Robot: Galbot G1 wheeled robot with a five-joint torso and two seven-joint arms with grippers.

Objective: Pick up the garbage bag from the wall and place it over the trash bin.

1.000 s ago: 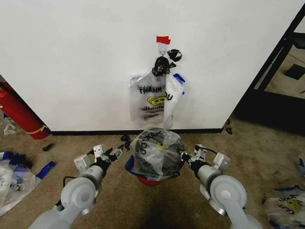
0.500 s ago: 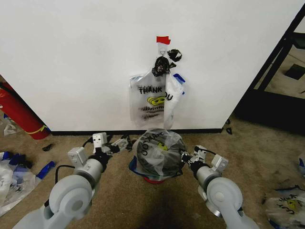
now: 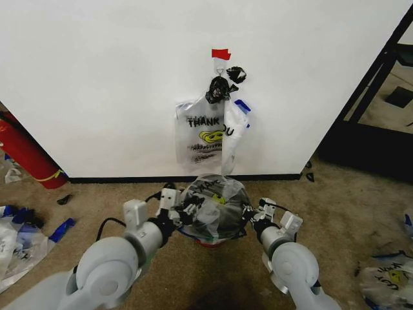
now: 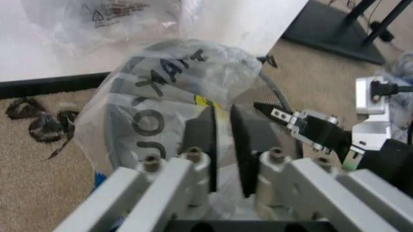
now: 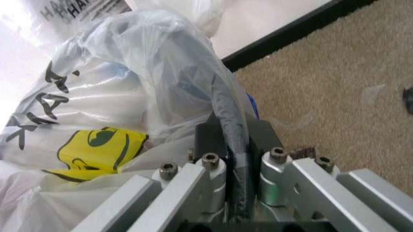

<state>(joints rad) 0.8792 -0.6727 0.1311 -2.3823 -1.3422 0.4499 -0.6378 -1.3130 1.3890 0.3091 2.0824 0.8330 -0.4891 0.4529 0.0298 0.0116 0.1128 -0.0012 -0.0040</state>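
A see-through garbage bag (image 3: 213,201) with black letters and a yellow smiley lies draped over the trash bin, whose red base (image 3: 204,244) shows below. My left gripper (image 3: 188,210) is at the bin's left side, its fingers (image 4: 199,137) nearly together with nothing between them. At the right side, my right gripper (image 3: 249,216) is shut on the film-covered bin rim (image 5: 223,108). A second "THANK YOU" bag (image 3: 201,134) hangs on the white wall (image 3: 97,84) under red tape (image 3: 221,54) and black knotted lumps (image 3: 219,88).
A red cylinder (image 3: 26,155) leans at the left wall. Loose bags lie on the carpet at far left (image 3: 16,248) and far right (image 3: 387,278). A black shelf frame (image 3: 381,84) stands at the right. Small black scraps (image 3: 64,199) dot the floor by the baseboard.
My left arm has swung right from beside the bin over the bag's left side. The right gripper has stayed at the right rim. The bag's top is slightly more bunched.
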